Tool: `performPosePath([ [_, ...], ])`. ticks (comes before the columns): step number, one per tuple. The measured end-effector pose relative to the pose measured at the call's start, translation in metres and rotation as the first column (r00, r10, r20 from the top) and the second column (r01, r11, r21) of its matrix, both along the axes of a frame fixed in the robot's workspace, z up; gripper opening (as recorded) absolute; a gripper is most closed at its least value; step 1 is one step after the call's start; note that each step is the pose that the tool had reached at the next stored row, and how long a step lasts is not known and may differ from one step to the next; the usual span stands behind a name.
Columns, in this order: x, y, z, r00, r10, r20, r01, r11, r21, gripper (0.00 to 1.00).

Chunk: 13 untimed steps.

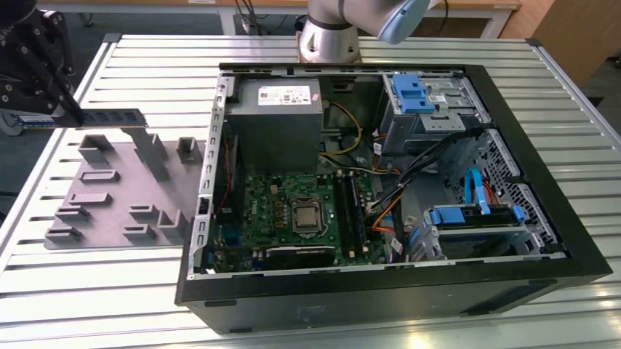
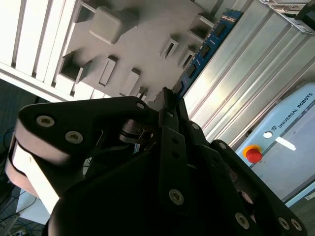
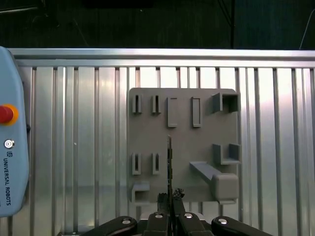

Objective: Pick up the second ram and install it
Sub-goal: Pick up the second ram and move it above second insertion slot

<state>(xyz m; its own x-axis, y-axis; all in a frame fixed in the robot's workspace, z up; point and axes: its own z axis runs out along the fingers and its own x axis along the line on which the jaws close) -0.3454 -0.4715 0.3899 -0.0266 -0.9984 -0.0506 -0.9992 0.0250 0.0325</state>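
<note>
Where the gripper [image 3: 170, 199] pinches the second ram [image 3: 169, 157] near its middle, the stick juts out level over the grey holder tray [image 3: 147, 142] (edge-on in the first wrist view); that tray lies on the slatted metal table [image 1: 145, 58], just beside the open computer case [image 1: 388, 291], at the exterior view's left of it

surface: slatted metal table [image 1: 543, 87] | on it — grey holder tray [image 1: 109, 217], open computer case [image 1: 388, 287] | edge — pale-blue pendant [image 3: 10, 162]

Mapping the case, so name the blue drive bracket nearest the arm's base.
The blue bracket on the drive cage near the power supply; the other blue bracket sits farther off, by the blue cable.
</note>
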Motion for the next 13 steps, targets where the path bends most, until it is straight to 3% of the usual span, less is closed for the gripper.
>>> performPosePath([
  [13,0.0077,0.0000,0.0000,1.0000,0.000,0.0000,0.000,1.0000,0.0000,0.14],
])
